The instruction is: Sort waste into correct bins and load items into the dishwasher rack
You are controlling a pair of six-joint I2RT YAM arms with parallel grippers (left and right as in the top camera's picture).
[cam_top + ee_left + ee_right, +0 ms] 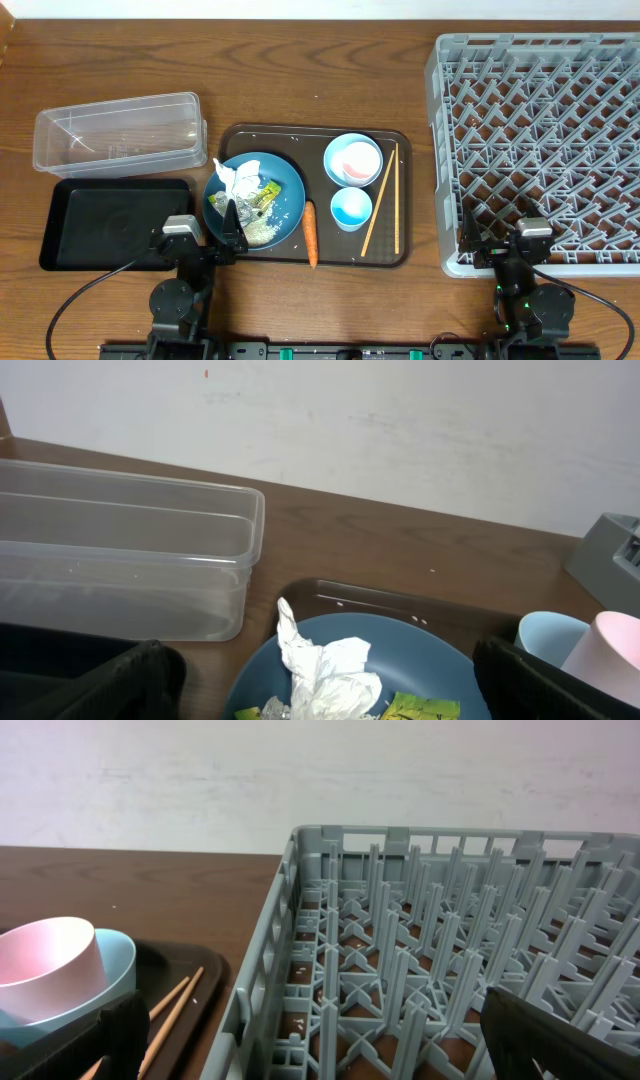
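Along the near edge of the bench (300, 60), your left gripper (196, 236) has its fingers spread wide and holds nothing. One finger shows over the near right corner of the black tray (100, 225), the other over the near left edge of the blue plate (285, 175). Your right gripper (528, 240) sits at the near edge of the dishwasher rack (540, 130), fingers spread just as wide, also holding nothing. The plate rests on the left half of the brown serving tray (300, 132) and carries the crumpled tissue (238, 178), the green-yellow wrappers (265, 195) and the rice (262, 232). You see the carrot (310, 233) lying on the serving tray just beside the plate's right edge. Right of the plate stand two bowls: the far bowl (352, 158), pink inside, and the near bowl (351, 208), light blue. The chopsticks (380, 205) lie just right of them, along the tray's right side. The clear box (115, 130) sits at far left, just beyond the black tray.
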